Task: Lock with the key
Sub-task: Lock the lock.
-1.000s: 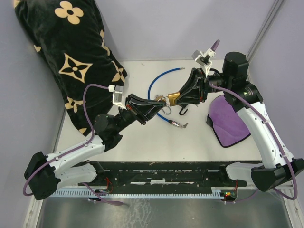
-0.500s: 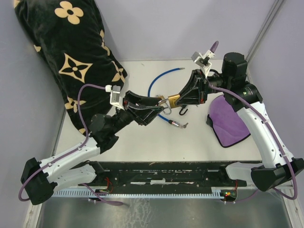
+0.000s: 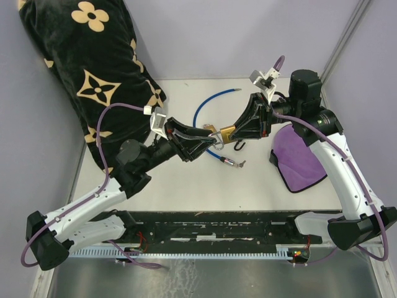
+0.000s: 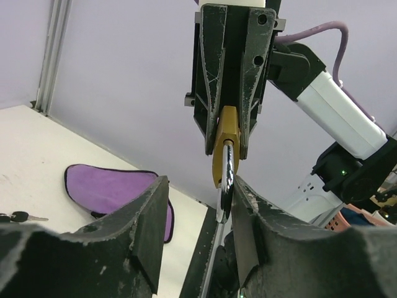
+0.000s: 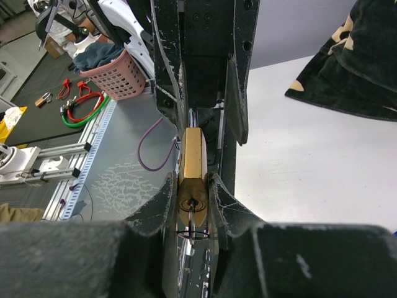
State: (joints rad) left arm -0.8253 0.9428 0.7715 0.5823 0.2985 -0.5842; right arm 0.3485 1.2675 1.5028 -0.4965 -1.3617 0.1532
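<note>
A brass padlock (image 3: 227,131) hangs above the table, with my right gripper (image 3: 234,133) shut on its body. In the right wrist view the padlock (image 5: 192,158) sits between my fingers. A key (image 5: 191,214) with a thin wire ring stands in its keyhole, facing the camera. My left gripper (image 3: 211,138) is open around the silver shackle (image 4: 227,180). The shackle lies against the right-hand finger (image 4: 248,205), and the other finger stands well apart from it. In the left wrist view the padlock (image 4: 227,133) is clamped in the right gripper (image 4: 227,152) above.
A blue cable (image 3: 205,105) lies on the table under the padlock, with a spare key (image 3: 234,163) at its end. A small black hook (image 3: 239,146) lies nearby. A purple cloth (image 3: 301,158) is at the right and a black patterned pillow (image 3: 93,62) at the back left.
My left gripper has gone from shut to open around the shackle, and the left arm's elbow has swung left. The right gripper has stayed in place with the padlock.
</note>
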